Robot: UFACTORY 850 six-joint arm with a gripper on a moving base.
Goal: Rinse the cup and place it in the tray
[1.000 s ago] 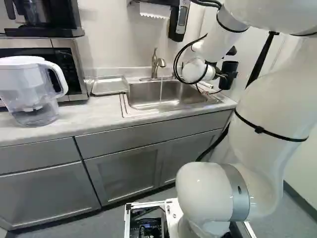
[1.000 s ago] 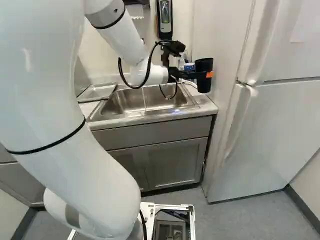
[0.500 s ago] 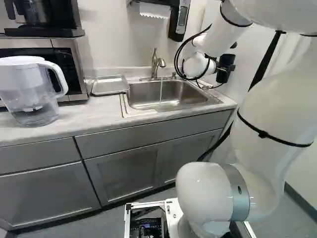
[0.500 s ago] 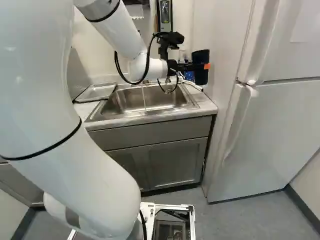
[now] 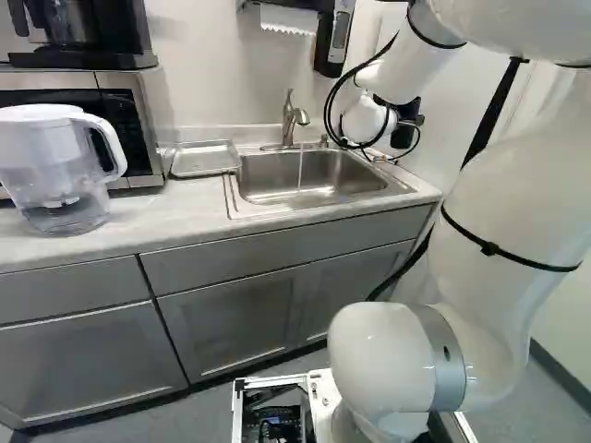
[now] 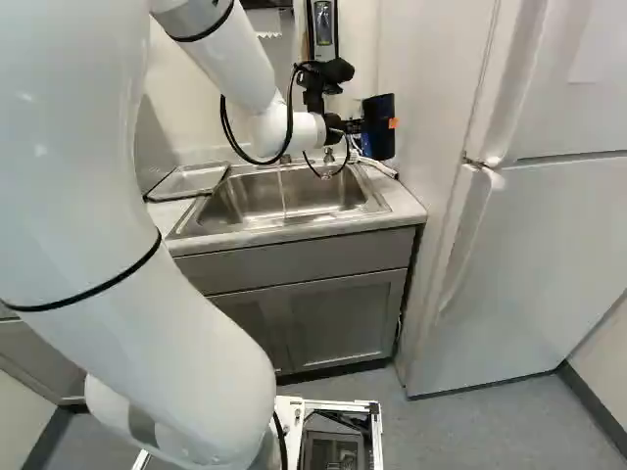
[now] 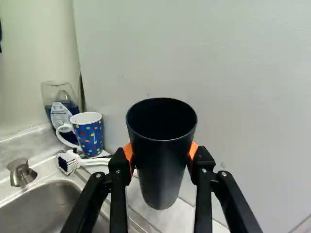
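Currently, the white arm (image 5: 503,194) reaches past the sink's near edge, its fingers (image 7: 117,170) clenched on the dark cup (image 7: 163,160) from two sides, orange pads (image 7: 128,151) against its wall. Cup is upright, mouth up, beside the pale panel (image 7: 233,82) and apart from the sink bowl. Risk 1: a swing toward the water without first drawing clear could scrape the cup on that panel. Risk 2: the smooth, tapering wall may slip or turn between the pads once wet, more so if tipped to pour out. Beyond the cup, the brush (image 7: 69,161) and dotted mug (image 7: 91,136) stand near the likely path; a low sweep could topple the mug or push the brush into the sink (image 5: 277,191). Risk 3: the faucet (image 5: 289,120) is running a thin stream (image 5: 300,171); an approach too high would strike the spout, one off to the side would leave the cup unrinsed. Farther along the tabletop (image 5: 185,210) lies the tray (image 5: 203,160), its low rim liable to catch the cup's base. Hard to make out: the cup's inside is black, contents unknown; clearance of its base above the tabletop uncertain; cables and wrist partly cover it in the left base view; bottle (image 7: 59,114) partly behind mug.
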